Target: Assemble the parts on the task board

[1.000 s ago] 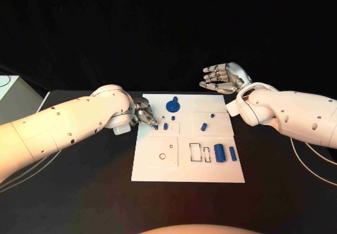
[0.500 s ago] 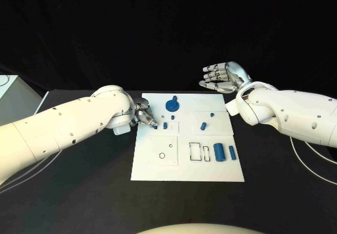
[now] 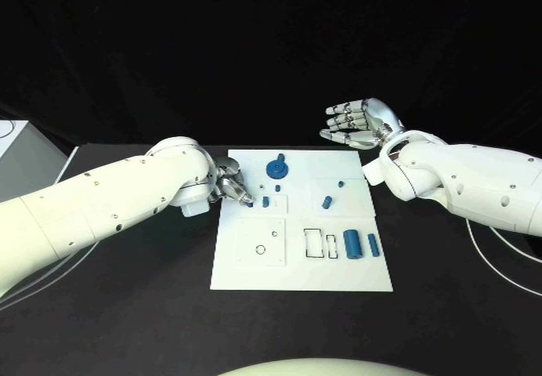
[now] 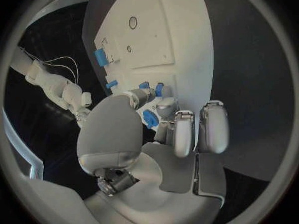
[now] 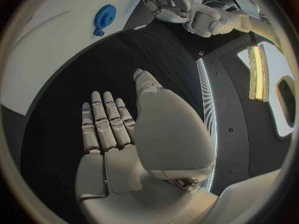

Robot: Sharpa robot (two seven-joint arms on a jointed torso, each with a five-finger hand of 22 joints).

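The white task board (image 3: 303, 266) lies in the middle of the black table. On it are a blue gear-like disc (image 3: 278, 168), several small blue pegs (image 3: 327, 203) and a blue cylinder (image 3: 353, 244) beside a blue bar (image 3: 373, 245). My left hand (image 3: 232, 186) is at the board's left edge, its fingertips pinching a small blue peg (image 3: 250, 203) just over the board. In the left wrist view that peg (image 4: 149, 118) sits between the thumb and a finger (image 4: 169, 107). My right hand (image 3: 359, 123) hangs open beyond the board's far right corner, its palm (image 5: 118, 149) bare.
A white box (image 3: 17, 149) stands at the table's far left edge. Pale cables (image 3: 497, 243) trail on the table to the right of the board. The board has a round hole (image 3: 261, 251) and rectangular slots (image 3: 314, 244) near its front.
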